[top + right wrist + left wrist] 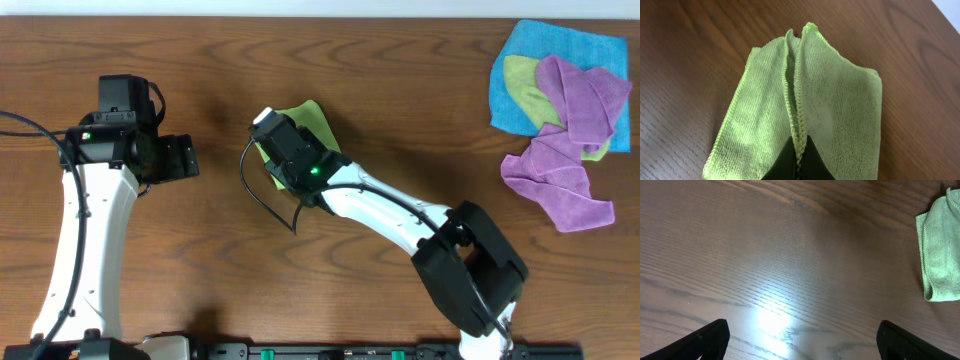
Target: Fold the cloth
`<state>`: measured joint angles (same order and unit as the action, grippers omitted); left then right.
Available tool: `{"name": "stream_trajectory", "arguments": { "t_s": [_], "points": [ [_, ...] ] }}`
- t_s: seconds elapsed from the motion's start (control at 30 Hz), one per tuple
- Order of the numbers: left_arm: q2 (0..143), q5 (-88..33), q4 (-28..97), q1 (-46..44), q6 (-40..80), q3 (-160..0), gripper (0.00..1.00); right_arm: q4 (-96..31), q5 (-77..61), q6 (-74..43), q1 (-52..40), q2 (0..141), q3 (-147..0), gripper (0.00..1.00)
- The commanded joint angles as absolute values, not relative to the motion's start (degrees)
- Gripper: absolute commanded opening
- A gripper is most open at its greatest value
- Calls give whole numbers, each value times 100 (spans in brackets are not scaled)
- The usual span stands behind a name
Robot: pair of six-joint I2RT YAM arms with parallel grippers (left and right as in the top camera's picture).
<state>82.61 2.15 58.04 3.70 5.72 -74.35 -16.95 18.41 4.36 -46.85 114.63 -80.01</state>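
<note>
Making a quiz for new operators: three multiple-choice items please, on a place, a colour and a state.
1. From overhead, where is the pile of cloths? A upper right B upper left C centre
2. What colour is the cloth the right gripper pinches? A purple B blue C lime-green
3. The left gripper is: A shut on a cloth B open, empty C shut, empty
Key: A, it lies by the upper right corner; C, the right wrist view shows lime-green; B, its fingers stand wide apart over the table.

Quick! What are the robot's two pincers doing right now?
Left pincer: open, holding nothing.
Right pincer: shut, pinching the stitched edges of the green cloth.
</note>
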Motion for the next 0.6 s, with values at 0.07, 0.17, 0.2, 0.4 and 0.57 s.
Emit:
{"name": "stream_trajectory", "arguments": {
  "t_s": [0.07,0.17,0.2,0.4,0.57],
  "points": [
    [8274,298,5804,395,513,-7395,95,-1761,1686,320,-4729,11640,-7979,1],
    [8274,298,5802,395,513,-7395,95,-1758,1603,320,-4729,11640,-7979,2],
    [8274,298,5800,395,515,-7395,95,-1763,1529,320,-4729,11640,-7981,1],
    [8274,298,5802,395,513,-7395,95,-1793,1046,325,-4733,11640,-7979,99],
    [8274,298,5800,395,513,-7395,95,-1865,1070,325,-4733,11638,-7981,99]
  ]
}}
